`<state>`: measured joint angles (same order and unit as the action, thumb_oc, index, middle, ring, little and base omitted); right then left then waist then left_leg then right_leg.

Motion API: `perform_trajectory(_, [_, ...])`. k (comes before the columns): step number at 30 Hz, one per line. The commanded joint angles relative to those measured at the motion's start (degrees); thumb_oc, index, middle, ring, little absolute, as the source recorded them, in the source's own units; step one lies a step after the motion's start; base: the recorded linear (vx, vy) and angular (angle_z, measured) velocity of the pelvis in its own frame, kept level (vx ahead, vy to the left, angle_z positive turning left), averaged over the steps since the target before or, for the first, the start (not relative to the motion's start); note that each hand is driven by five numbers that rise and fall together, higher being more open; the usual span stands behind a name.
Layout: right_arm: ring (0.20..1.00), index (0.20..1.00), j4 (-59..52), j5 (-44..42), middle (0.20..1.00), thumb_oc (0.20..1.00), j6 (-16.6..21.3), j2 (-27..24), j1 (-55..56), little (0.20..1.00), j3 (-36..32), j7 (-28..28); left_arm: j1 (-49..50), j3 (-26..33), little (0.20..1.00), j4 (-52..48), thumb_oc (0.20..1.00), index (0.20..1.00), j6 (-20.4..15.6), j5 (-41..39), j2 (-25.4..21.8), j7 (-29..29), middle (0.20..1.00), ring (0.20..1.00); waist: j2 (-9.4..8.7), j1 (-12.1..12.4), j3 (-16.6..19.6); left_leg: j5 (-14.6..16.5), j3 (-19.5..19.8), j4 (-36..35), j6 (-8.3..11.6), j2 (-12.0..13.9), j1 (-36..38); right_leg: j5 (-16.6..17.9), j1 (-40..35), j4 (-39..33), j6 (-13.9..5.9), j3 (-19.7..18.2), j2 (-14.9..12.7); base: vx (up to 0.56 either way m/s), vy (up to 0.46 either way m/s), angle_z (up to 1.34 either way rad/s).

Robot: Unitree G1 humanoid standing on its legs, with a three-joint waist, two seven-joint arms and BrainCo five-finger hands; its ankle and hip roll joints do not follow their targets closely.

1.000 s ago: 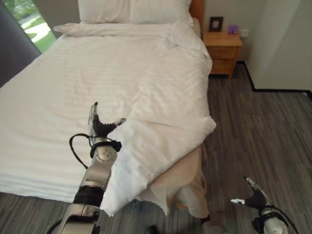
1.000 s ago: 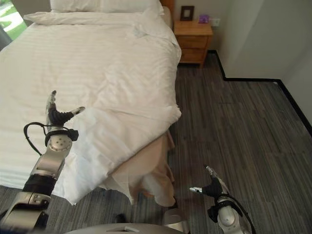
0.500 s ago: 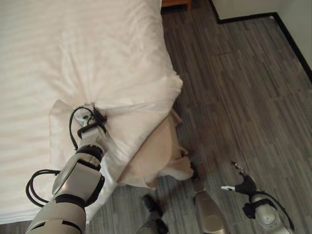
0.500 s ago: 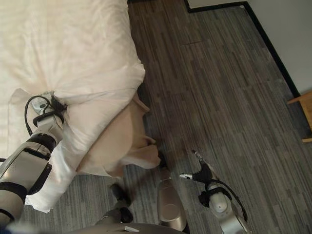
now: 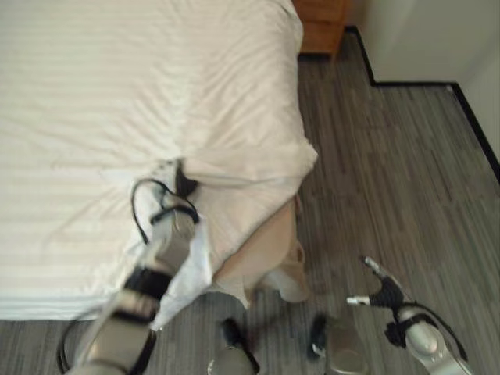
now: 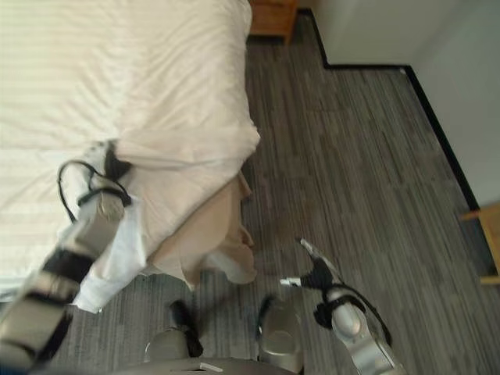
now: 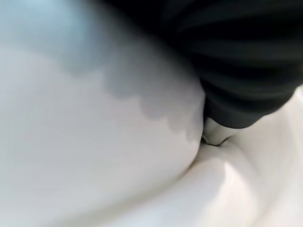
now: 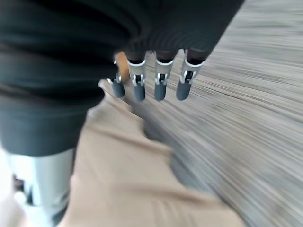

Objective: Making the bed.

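Note:
A white striped duvet [image 5: 156, 94] covers the bed, and its near right corner is folded and bunched above the bed's corner. My left hand [image 5: 181, 186] is sunk into that bunched fold, with white cloth [image 7: 94, 142] pressed close round its dark cover [image 7: 246, 61]. Below the fold a beige bed skirt [image 5: 262, 258] hangs loose at the corner. My right hand [image 5: 381, 293] hangs low over the floor to the right of the bed, open and holding nothing. Its straight fingers [image 8: 161, 85] show in the right wrist view above beige cloth [image 8: 132, 161].
A wooden nightstand [image 5: 320, 23] stands at the head of the bed on the right. Grey striped carpet [image 5: 391, 172] runs along the bed's right side to a wall with black skirting [image 5: 406, 81]. Part of a wooden piece [image 6: 488, 234] sits at the far right.
The camera has tipped down towards the bed's near corner. My left hand has dropped from above the duvet into its fold. The right hand stays low over the floor.

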<state>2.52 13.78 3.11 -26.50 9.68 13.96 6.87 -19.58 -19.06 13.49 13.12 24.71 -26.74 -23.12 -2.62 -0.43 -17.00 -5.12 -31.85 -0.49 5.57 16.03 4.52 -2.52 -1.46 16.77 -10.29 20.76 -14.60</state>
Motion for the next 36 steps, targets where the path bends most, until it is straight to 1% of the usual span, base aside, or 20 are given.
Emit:
perform_trajectory(1, [1.0, 1.0, 1.1, 1.94, 1.0, 1.0, -0.3, 0.53, -1.05, 1.0, 0.2, 1.19, -1.97, -2.84, 0.2, 1.11, 0.2, 0.2, -6.34, -2.39, 6.62, 3.59, 0.2, 0.2, 0.98, -1.58, 4.9, -7.78, -0.02, -3.89, 1.89, -2.16, -8.79, -4.76, -8.46, -12.15, -0.79, -2.77, 4.28, -0.18, -0.21, -0.39])
perform_trajectory(3, [1.0, 1.0, 2.3, 3.06, 1.0, 1.0, -1.0, 0.22, -2.51, 1.0, 0.6, 1.1, 0.23, -3.75, 0.2, -0.45, 0.2, 0.2, -6.93, -2.93, 8.05, 5.57, 0.2, 0.2, 2.09, -1.41, 4.82, -10.05, -2.07, -3.64, 3.55, 0.27, -8.05, -4.92, -10.26, -16.53, -0.28, -2.69, 6.11, -0.22, -0.242, -0.65])
perform_trajectory(6, [1.0, 1.0, 2.42, 3.06, 1.0, 1.0, -1.02, 0.2, -2.3, 1.0, 0.5, 1.21, 0.65, -4.24, 0.2, -0.63, 0.2, 0.2, -7.09, -3.04, 8.49, 6.22, 0.2, 0.2, 2.33, -1.37, 4.8, -10.76, -2.14, -3.44, 3.96, 0.78, -7.97, -4.89, -11.19, -18.02, 0.0, -2.84, 6.78, -0.13, -0.145, -0.6])
perform_trajectory(7, [1.0, 1.0, 3.45, 3.17, 1.0, 1.0, -1.15, -0.42, -2.08, 1.0, 0.28, 1.74, 1.67, -6.55, 0.2, -0.37, 0.2, 0.2, -7.41, -3.14, 10.92, 7.89, 0.2, 0.2, 3.63, -1.92, 3.89, -13.21, -2.46, -2.82, 5.79, 2.76, -7.57, -4.76, -13.7, -21.31, 0.56, -2.77, 8.18, -0.2, -0.183, -0.98])
perform_trajectory(8, [1.0, 1.0, 3.48, 3.16, 1.0, 1.0, -1.12, -0.47, -2.08, 1.0, 0.24, 1.76, 1.64, -6.57, 0.2, -0.33, 0.2, 0.2, -7.42, -3.13, 11.0, 7.88, 0.2, 0.2, 3.71, -1.89, 3.76, -13.27, -2.43, -2.84, 5.85, 2.83, -7.45, -4.76, -13.82, -21.33, 0.61, -2.78, 8.27, -0.38, -0.291, -0.32])
perform_trajectory(9, [1.0, 1.0, 4.41, 3.24, 1.0, 1.0, -1.22, -0.99, -2.53, 1.0, 0.79, 2.37, 0.92, -8.77, 0.2, 0.12, 0.2, 0.2, -7.62, -3.14, 12.47, 7.89, 0.2, 0.2, 4.26, -1.4, 2.79, -13.3, 2.19, -1.43, 6.28, 2.72, -8.33, -4.59, -13.21, -21.63, 1.34, -4.25, 8.28, -0.28, -0.182, -0.23])
perform_trajectory(11, [1.0, 1.0, 4.95, 3.13, 1.0, 1.0, -1.39, -1.62, -2.19, 1.0, 0.81, 3.07, 0.12, -10.98, 0.2, 0.55, 0.2, 0.2, -7.96, -3.83, 13.83, 8.24, 0.2, 0.2, 3.51, -1.61, 1.76, -10.21, 8.96, 2.93, 6.14, 0.29, -8.63, -4.27, -12.21, -21.46, 2.45, -5.05, 7.72, -0.38, -0.256, -0.35])
perform_trajectory(14, [1.0, 1.0, 7.59, 3.93, 1.0, 1.0, -2.58, -2.27, -1.84, 1.0, 0.64, 4.06, -0.47, -16.82, 0.708, 3.51, 0.708, 0.708, -9.11, -5.22, 17.21, 11.26, 0.708, 0.708, 2.07, -3.39, 1.66, -2.15, 11.29, 12.92, 3.89, -3.33, -7.45, -1.78, -9.61, -21.17, 3.3, -4.57, 6.73, -0.34, -0.216, 0.02])
perform_trajectory(15, [1.0, 1.0, 8.88, 4.16, 1.0, 1.0, -3.06, -2.38, -1.65, 1.0, 0.26, 5.19, -0.94, -18.79, 0.708, 5.15, 0.708, 0.708, -9.42, -5.26, 18.24, 11.89, 0.708, 0.708, 1.64, -3.92, 1.65, -0.09, 11.87, 17.15, 3.48, -4.21, -7.21, -1.11, -8.71, -20.93, 3.81, -4.22, 6.53, -0.29, -0.169, -0.1])
perform_trajectory(16, [1.0, 1.0, 9.88, 4.21, 1.0, 1.0, -3.47, -2.17, -1.71, 1.0, -0.05, 5.7, -1.47, -20.59, 0.504, 7.12, 0.504, 0.504, -9.38, -4.33, 19.09, 12.55, 0.504, 0.504, 1.6, -4.43, 1.9, 1.31, 12.05, 17.47, 2.94, -4.55, -6.8, -0.64, -7.78, -20.64, 3.91, -3.97, 6.56, -0.28, -0.124, 0.12])
perform_trajectory(17, [1.0, 1.0, 13.77, 3.82, 1.0, 1.0, -3.6, -1.74, -2.18, 1.0, -0.03, 7.5, -1.74, -22.24, 0.423, 10.94, 0.423, 0.423, -9.58, -3.97, 20.75, 11.43, 0.423, 0.423, 1.17, -5.2, 1.88, 2.86, 11.95, 20.36, 2.73, -4.89, -5.62, -0.3, -6.65, -19.97, 4.24, -3.67, 6.56, -0.25, -0.071, 0.49])
perform_trajectory(19, [1.0, 1.0, 18.8, 3.22, 1.0, 1.0, -4.88, -1.29, -3.24, 1.0, -0.49, 9.67, -1.51, -26.04, 0.511, 14.25, 0.511, 0.511, -10.05, -4.26, 23.21, 14.26, 0.511, 0.511, 1.27, -6.98, 2.14, 4.39, 10.91, 21.98, 2.51, -3.95, -1.51, -0.27, -4.63, -18.5, 4.92, -2.21, 6.9, -0.26, -0.05, 0.5])
perform_trajectory(21, [1.0, 1.0, 25.71, 1.25, 1.0, 1.0, -6.17, 0.34, -2.85, 1.0, -2.68, 11.93, -1.62, -29.26, 1.0, 18.42, 1.0, 1.0, -9.73, -5.91, 24.93, 16.38, 1.0, 1.0, 2.55, -9.37, 2.91, 4.36, 9.84, 18.73, 3.03, -2.32, 3.6, -0.23, -2.03, -16.26, 5.29, 1.45, 6.89, -0.3, 0.075, 0.36])
perform_trajectory(23, [1.0, 1.0, 27.58, -0.53, 1.0, 1.0, -6.48, 0.99, -2.65, 1.0, -3.78, 12.68, -1.98, -29.83, 1.0, 17.68, 1.0, 1.0, -9.51, -7.91, 25.31, 17.08, 1.0, 1.0, 3.27, -10.33, 2.89, 5.81, 10.57, 13.71, 3.02, -2.86, 5.46, -0.66, -1.58, -15.18, 4.6, 2.57, 6.91, -0.13, 0.102, 0.8])
perform_trajectory(24, [1.0, 1.0, 27.59, -0.53, 1.0, 1.0, -6.48, 0.99, -2.66, 1.0, -3.78, 12.68, -1.98, -29.83, 1.0, 17.66, 1.0, 1.0, -9.5, -7.91, 25.3, 17.09, 1.0, 1.0, 3.24, -10.35, 2.85, 5.75, 10.58, 13.61, 3.01, -2.9, 5.55, -0.68, -1.62, -15.16, 4.59, 2.58, 6.88, -0.16, 0.172, 0.82])
perform_trajectory(25, [1.0, 1.0, 32.25, -2.32, 1.0, 1.0, -6.92, 1.9, -2.64, 1.0, -5.05, 13.28, -1.66, -29.96, 1.0, 18.57, 1.0, 1.0, -9.57, -11.0, 25.88, 17.61, 1.0, 1.0, 3.36, -10.69, 2.92, 8.91, 10.1, 8.28, 2.48, -4.56, 5.91, 0.71, -0.98, -14.14, 3.68, 3.11, 5.92, -0.16, 0.192, 0.68])
perform_trajectory(27, [1.0, 1.0, 36.0, -3.94, 1.0, 1.0, -6.97, 2.86, -2.77, 1.0, -5.63, 12.94, -1.94, -29.76, 1.0, 17.64, 1.0, 1.0, -10.14, -15.13, 25.54, 18.24, 1.0, 1.0, 3.03, -10.88, 3.13, 9.46, 9.83, 3.57, 1.76, -6.11, 6.73, 2.76, 0.46, -14.1, 2.3, 3.64, 4.23, -0.19, 0.243, 0.72])
perform_trajectory(29, [1.0, 1.0, 38.14, -4.78, 1.0, 1.0, -7.63, 3.72, -2.25, 1.0, -6.21, 12.37, 0.06, -29.13, 1.0, 15.66, 1.0, 1.0, -10.64, -22.39, 24.9, 20.47, 1.0, 1.0, 2.65, -10.6, 3.49, 9.53, 9.76, -0.38, 0.94, -7.61, 7.79, 4.57, 1.04, -14.25, 1.45, 3.94, 3.08, -0.12, 0.186, 0.22])
perform_trajectory(32, [1.0, 1.0, 44.04, -2.62, 1.0, 1.0, -10.17, 3.29, -3.62, 1.0, -6.36, 12.01, 4.64, -26.51, 1.0, 10.53, 1.0, 1.0, -10.87, -44.21, 23.02, 22.94, 1.0, 1.0, 1.95, -9.68, 3.41, 9.0, 10.17, -3.65, 0.08, -9.63, 8.35, 7.63, 2.31, -14.31, -0.38, 4.51, 1.14, -0.12, 0.185, 0.09])
perform_trajectory(36, [1.0, 1.0, 46.65, -0.23, 1.0, 1.0, -11.88, 2.1, -4.77, 1.0, -6.87, 10.77, 8.81, -24.38, 1.0, -0.69, 1.0, 1.0, -10.33, -55.43, 14.55, 24.14, 1.0, 1.0, 0.9, -8.42, 3.38, 9.74, 10.6, -4.51, -1.08, -11.06, 8.38, 9.05, 3.43, -11.64, -1.87, 4.42, -0.27, -0.1, 0.142, 0.17])
